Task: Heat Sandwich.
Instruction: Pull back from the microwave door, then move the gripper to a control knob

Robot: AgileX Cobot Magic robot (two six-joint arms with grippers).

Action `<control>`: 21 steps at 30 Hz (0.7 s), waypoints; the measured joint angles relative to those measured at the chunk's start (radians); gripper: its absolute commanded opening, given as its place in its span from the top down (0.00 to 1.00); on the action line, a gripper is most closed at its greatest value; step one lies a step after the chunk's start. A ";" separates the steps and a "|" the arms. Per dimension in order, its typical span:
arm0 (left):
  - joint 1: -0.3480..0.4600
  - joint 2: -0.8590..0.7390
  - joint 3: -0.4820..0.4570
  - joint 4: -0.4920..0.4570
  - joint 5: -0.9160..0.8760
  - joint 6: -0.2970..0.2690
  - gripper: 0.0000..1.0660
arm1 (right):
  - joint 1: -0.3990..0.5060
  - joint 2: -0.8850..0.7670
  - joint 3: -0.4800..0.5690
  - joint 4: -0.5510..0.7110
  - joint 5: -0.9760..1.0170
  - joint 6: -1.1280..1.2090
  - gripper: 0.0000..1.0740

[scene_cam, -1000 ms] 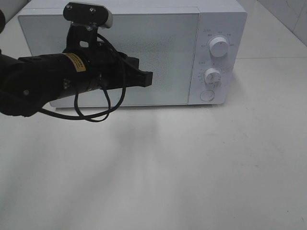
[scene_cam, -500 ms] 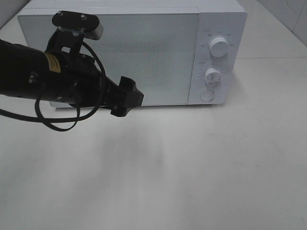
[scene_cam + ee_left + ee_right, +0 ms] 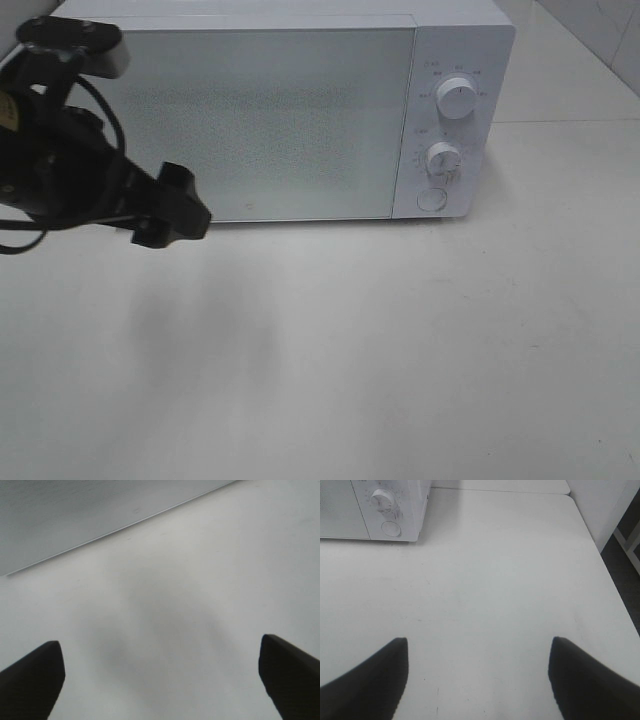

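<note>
my left claw [image 3: 172, 208] hangs over the white table [image 3: 400, 350] just in front of the microwave [image 3: 260, 110], near its left end. its fingers are spread wide with nothing between them. my right claw [image 3: 477, 680] is spread and holds nothing too, over the table to the right of the microwave and nearer than it. the microwave door is closed, with an upper dial [image 3: 457, 97], a lower dial [image 3: 443, 158] and a round button [image 3: 431, 198] on its right side. the sandwich shows in no view, so i cannot tell where it is.
</note>
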 measured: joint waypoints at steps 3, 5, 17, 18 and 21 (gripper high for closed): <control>0.078 -0.014 0.000 0.001 0.055 -0.002 0.02 | 0.000 0.000 0.000 0.000 0.000 0.000 0.30; 0.163 -0.019 0.000 0.002 0.102 -0.002 0.02 | 0.000 0.000 0.000 0.000 0.000 0.000 0.30; 0.405 -0.075 0.000 0.012 0.212 0.002 0.02 | 0.000 0.000 0.000 0.000 0.000 0.000 0.30; 0.427 -0.082 0.000 0.014 0.217 0.008 0.02 | 0.000 0.000 0.000 0.000 0.000 0.000 0.30; 0.491 -0.093 0.000 0.014 0.239 0.031 0.02 | 0.000 0.000 0.000 0.000 0.000 0.000 0.30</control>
